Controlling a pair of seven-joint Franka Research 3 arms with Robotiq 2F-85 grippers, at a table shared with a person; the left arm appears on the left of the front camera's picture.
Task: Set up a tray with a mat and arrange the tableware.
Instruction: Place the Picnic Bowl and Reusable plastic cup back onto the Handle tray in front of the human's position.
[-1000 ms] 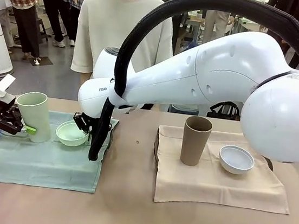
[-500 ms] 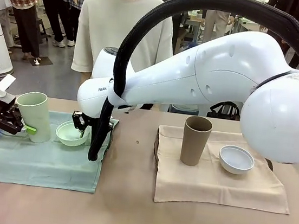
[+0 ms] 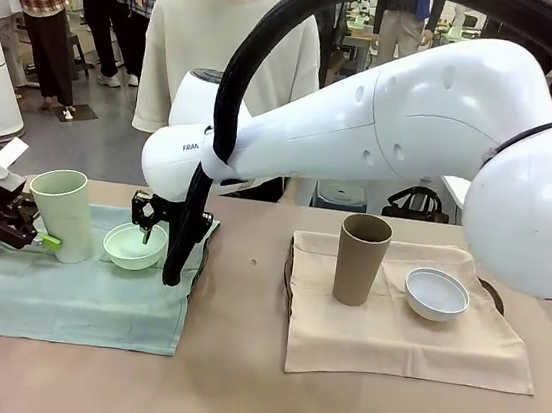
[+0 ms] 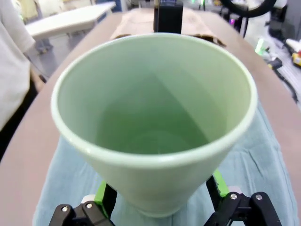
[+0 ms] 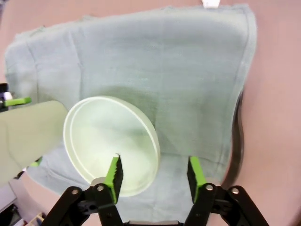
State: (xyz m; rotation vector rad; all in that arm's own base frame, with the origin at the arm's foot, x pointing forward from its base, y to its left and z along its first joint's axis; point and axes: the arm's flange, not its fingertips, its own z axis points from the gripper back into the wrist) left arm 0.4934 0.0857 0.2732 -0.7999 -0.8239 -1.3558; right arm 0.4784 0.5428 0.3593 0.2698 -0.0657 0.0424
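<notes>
- mint green bowl (image 3: 134,247) sits upright on the green mat (image 3: 64,291), toward the mat's far right part; in my right wrist view the bowl (image 5: 110,150) lies flat on the mat (image 5: 178,84).
- pale green cup (image 3: 62,214) stands upright on the same mat, just left of the bowl, near it; i can't tell if they touch.
- right tool (image 3: 148,219) hangs over the bowl's far rim, released: in the wrist view its green pads (image 5: 113,173) stand wide, one over the bowl's rim, the other past the rim over bare mat, nothing pinched between them.
- left tool (image 3: 29,234) is at the cup's left side, low down; in my left wrist view the cup (image 4: 155,117) stands between the two green pads (image 4: 101,193), jaws wide. i can't tell if the pads press the cup wall.
- tan-brown cup (image 3: 361,259) stands upright on the beige mat (image 3: 401,333), with the pale bluish-white bowl (image 3: 436,293) just right of it, apart.
- the two mats lie side by side on the brown counter (image 3: 234,383), green on the left, beige on the right, a bare strip between.
- a dark rim pokes out from under the beige mat's right edge; can't tell what it is.
- a person (image 3: 230,45) in a cream top stands at the far side of the counter.
</notes>
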